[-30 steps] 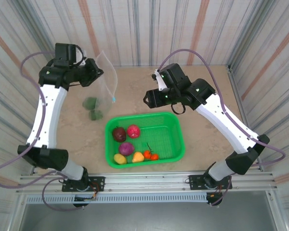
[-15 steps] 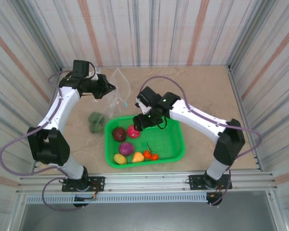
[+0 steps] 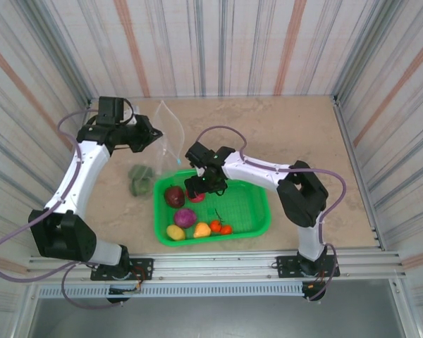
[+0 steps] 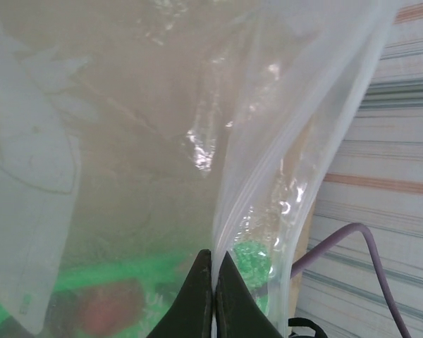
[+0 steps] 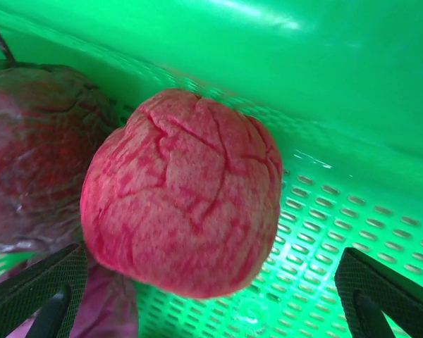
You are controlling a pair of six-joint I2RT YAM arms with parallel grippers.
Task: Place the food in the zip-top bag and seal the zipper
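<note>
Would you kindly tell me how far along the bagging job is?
Done: two green pieces lie outside the basket; whether bagged, I cannot tell. In hand: left end effector pinches the bag; right end effector, open, straddles the pink fruit. Left: the dark red fruit, its neighbours, then sealing.

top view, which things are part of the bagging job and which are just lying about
Job: zip-top bag, pink fruit, dark red fruit, purple vegetable, yellow fruit, orange fruit, tomatoes, two green pieces.
Just there: green basket, purple cables.
</note>
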